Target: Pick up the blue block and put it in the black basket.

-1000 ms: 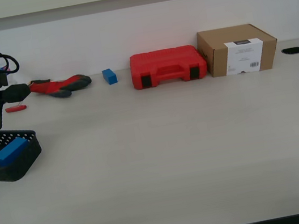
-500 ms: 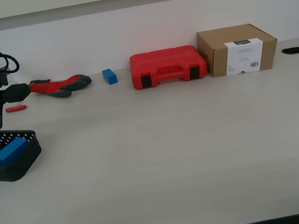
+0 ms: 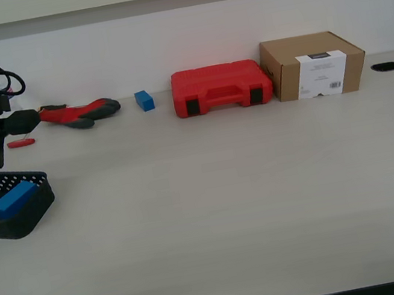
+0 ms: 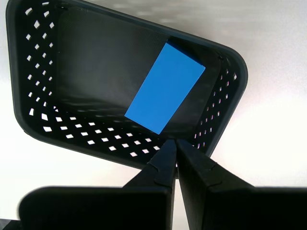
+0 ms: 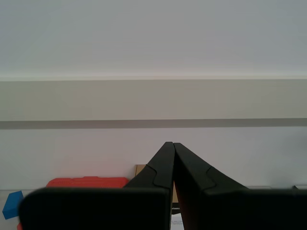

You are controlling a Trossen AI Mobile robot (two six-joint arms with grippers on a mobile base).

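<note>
Black basket (image 3: 12,216) cut off by exterior view's left edge. Cardboard box (image 5: 140,169) mostly hidden behind my second gripper (image 5: 172,144); red case (image 5: 86,182) partly too. Box label txt too small to read. Small red item (image 3: 21,143) unidentifiable.

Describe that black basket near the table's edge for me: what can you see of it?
The black basket is a shallow tray of what looks like plastic, with rounded corners and walls pierced by rows of small holes. It sits flat on the pale table at the exterior view's left. Inside, a blue block lies flat and skewed on its floor. My first gripper hangs shut above its rim, apart from it.
</note>
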